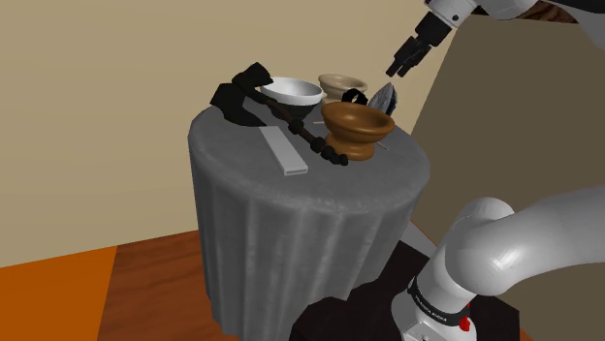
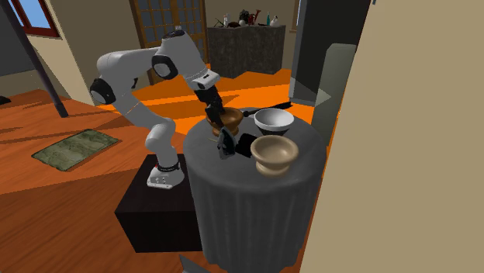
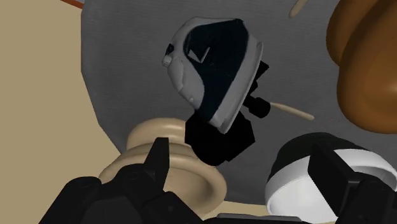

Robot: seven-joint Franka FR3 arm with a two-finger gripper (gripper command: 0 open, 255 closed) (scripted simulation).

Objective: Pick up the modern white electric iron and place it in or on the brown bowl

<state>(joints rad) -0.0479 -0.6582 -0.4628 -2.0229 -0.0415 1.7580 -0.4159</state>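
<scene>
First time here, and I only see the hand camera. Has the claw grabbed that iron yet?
Observer: No. In the shoulder view the gripper hangs open above the iron, not touching it.
Operator: Is anything in the brown bowl?
Observer: Nothing; the brown bowl stands bare beside the iron.
Operator: Anything I'm missing?
Observer: A flat white strip lies toward the shoulder view's left of the bowl.
</scene>
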